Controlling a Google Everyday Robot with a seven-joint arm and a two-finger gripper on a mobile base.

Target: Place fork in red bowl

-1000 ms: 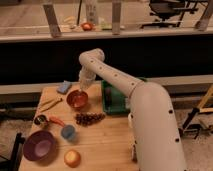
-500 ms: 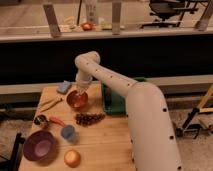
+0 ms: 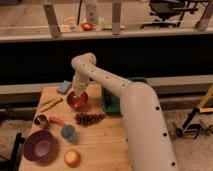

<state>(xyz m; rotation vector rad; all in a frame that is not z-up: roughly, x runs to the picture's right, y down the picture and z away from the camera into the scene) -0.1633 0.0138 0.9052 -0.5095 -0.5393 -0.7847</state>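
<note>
One white arm reaches from lower right up and over to the red bowl (image 3: pixel 77 99), with the gripper (image 3: pixel 76 93) right over the bowl's top edge, low on it. Can't tell how the jaws stand; they merge with the bowl. Fork can't be made out anywhere, possibly hidden at the gripper, can't tell. No readable writing, labels or brands.

Landmark = red bowl, sitting in the upper-left part of the wooden table (image 3: pixel 102 142).
- Blue sponge-like pad (image 3: pixel 64 87): just up and left of the bowl, near the table's back edge.
- Yellowish sticks (image 3: pixel 51 103): left of the bowl, lying at a slant.
- Dark grape cluster (image 3: pixel 89 118): just below the bowl, slightly right, apart from it.
- Green tray (image 3: pixel 111 101): right of the bowl, partly behind the arm.
- Small dark can-like thing (image 3: pixel 40 120) and orange-red carrot-like piece (image 3: pixel 57 121): below-left of the bowl.
- Small blue cup (image 3: pixel 68 132): below the bowl, past the grapes.
- Purple bowl (image 3: pixel 39 146): well below-left of the red bowl, near the front corner.
- Orange round fruit (image 3: pixel 72 158): far below the bowl, right of the purple bowl.

Behind the table, a dark wall with a ledge.
</note>
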